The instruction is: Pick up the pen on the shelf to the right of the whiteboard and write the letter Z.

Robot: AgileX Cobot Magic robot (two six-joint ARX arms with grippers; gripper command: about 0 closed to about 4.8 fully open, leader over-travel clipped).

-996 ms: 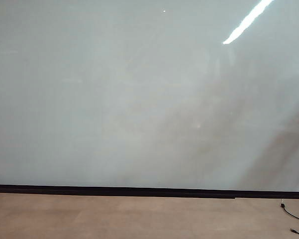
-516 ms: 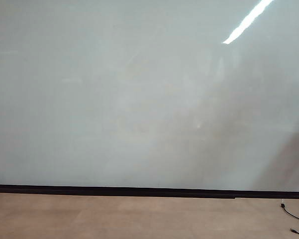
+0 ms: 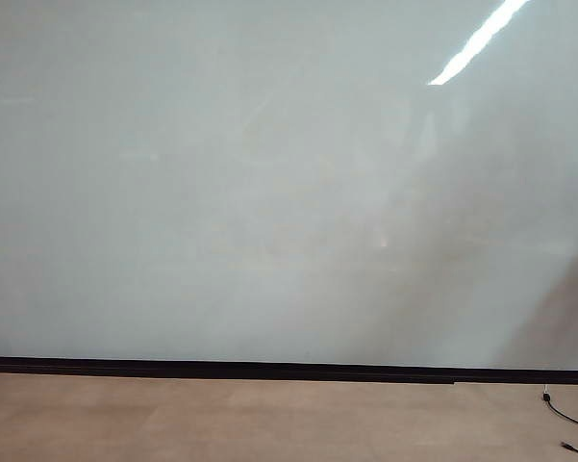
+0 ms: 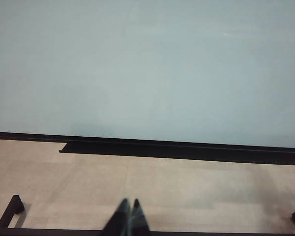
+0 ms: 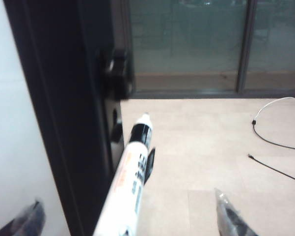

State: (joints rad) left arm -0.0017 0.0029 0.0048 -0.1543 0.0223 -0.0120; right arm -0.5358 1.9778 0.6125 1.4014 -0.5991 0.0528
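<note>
Right gripper point(image 5: 132, 216) gapes wide and empty astride the pen point(image 5: 130, 182), which stands beside the whiteboard point(image 3: 269, 192) frame; centre the barrel between the fingers before closing. Left gripper point(image 4: 128, 216), at six o'clock, is pinched closed, empty

I see glossy whiteboard point(image 3: 269, 192) with glare streak, matt tan floor point(image 3: 269, 419), smooth plastic pen point(image 5: 130, 182), matt black frame point(image 5: 64, 108).

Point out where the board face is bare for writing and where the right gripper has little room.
The glossy pale grey-white whiteboard is bare across the whole exterior view, down to its thin black strip. It is tight around the open right gripper: the whitish marker pen stands between its fingers, beside the dark board frame.
</note>
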